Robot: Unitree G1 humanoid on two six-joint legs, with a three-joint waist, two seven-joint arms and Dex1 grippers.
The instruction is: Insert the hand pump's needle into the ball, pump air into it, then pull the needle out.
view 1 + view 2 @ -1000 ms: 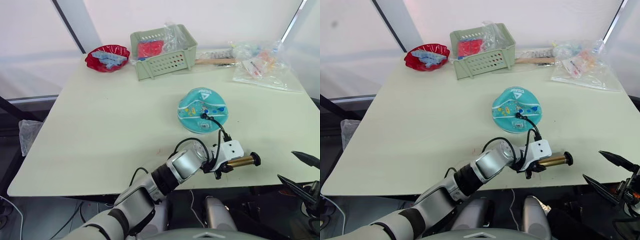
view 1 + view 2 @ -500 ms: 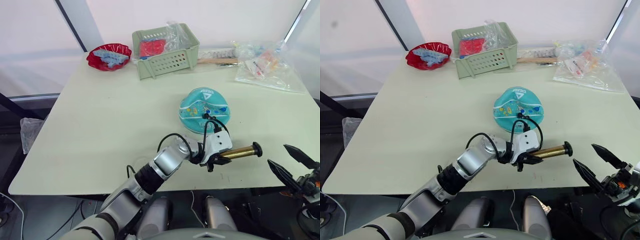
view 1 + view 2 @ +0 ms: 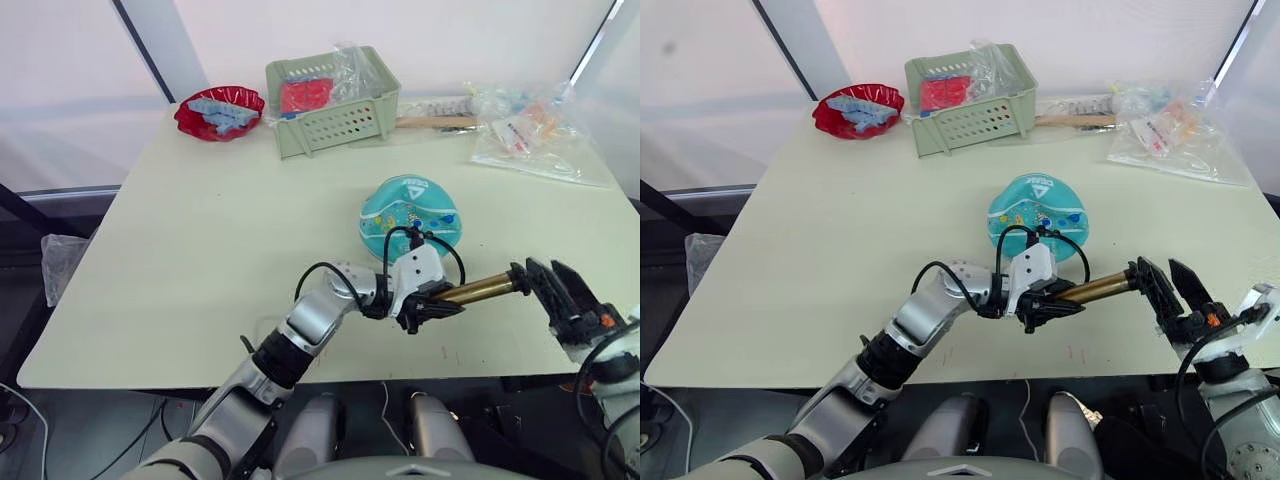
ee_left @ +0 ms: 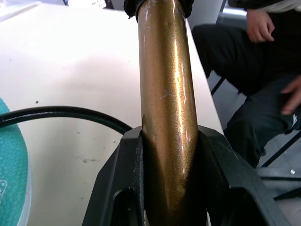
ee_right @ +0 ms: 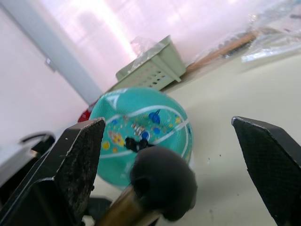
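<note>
The teal ball (image 3: 408, 212) lies flattened on the table (image 3: 200, 250). The needle's black fitting (image 5: 136, 143) sits on the ball's top; the pin itself is hidden. From there a thin black hose (image 4: 61, 113) loops back to the hand pump (image 3: 480, 290). My left gripper (image 3: 432, 303) is shut on the pump's bronze cylinder (image 4: 167, 94) and holds it above the table's front edge. The pump's black end (image 5: 164, 183) points at my right gripper (image 3: 542, 268), which is open with one finger (image 5: 70, 160) on each side of that end.
At the table's far side stand a green basket (image 3: 330, 100), a red bowl (image 3: 218, 112), a wooden stick (image 3: 435, 122) and plastic bags (image 3: 535, 135). A seated person (image 4: 254, 61) is beyond the table's edge in the left wrist view.
My right gripper has moved across to the pump's black end. My left gripper has lifted the pump and tilted its far end upward.
</note>
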